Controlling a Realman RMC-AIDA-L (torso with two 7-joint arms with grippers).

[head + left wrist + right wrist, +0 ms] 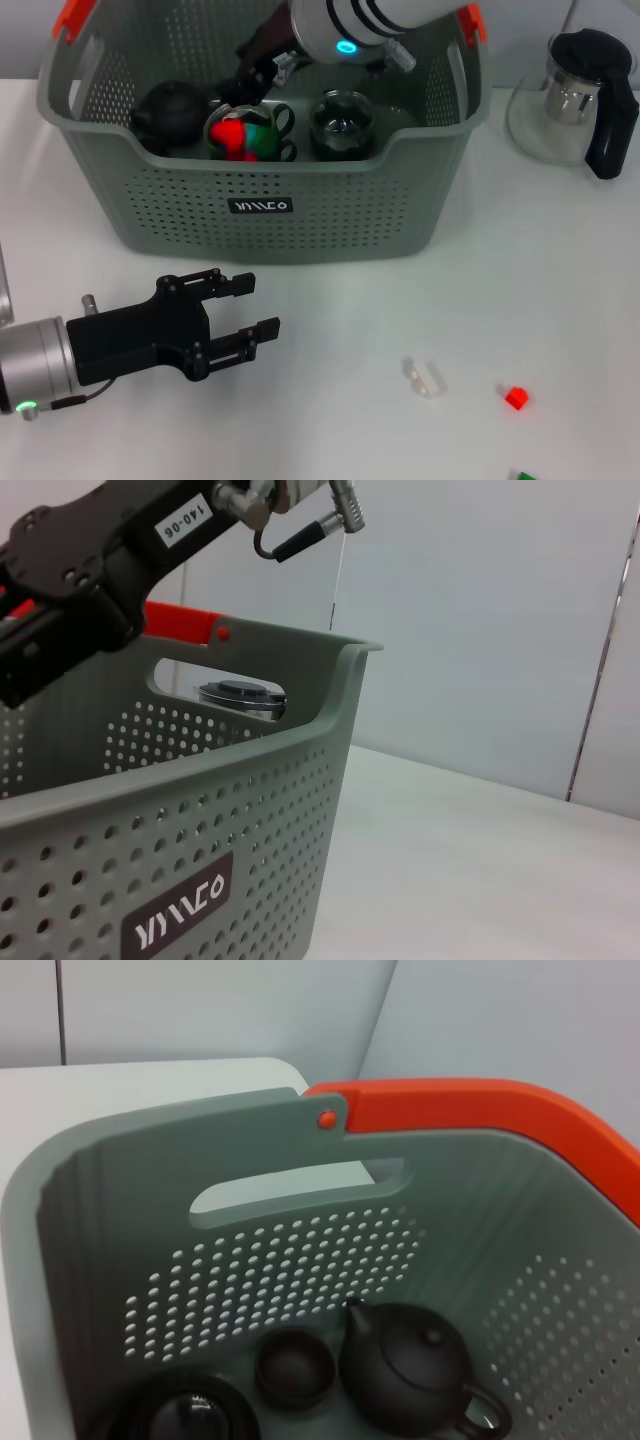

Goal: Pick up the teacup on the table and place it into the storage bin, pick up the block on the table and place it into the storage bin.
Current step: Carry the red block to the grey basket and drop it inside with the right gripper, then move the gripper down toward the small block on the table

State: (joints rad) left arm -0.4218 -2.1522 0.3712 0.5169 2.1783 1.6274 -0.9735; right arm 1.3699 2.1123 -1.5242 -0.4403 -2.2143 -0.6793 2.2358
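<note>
several teaware pieces fill the storage bin (330, 215).

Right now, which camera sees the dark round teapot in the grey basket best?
The right wrist view shows the dark round teapot best: spout, lid and handle show inside the grey perforated basket. The head view shows it smaller, half behind the basket's front rim. The left wrist view doesn't show it, only the basket's outside and part of its inner wall.

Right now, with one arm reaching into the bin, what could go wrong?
The right pincer hangs among crowded crockery in the storage bin; pulling out could knock the dark teapot or the cup holding blocks. The red block lies on the open table and could be nudged aside.
</note>
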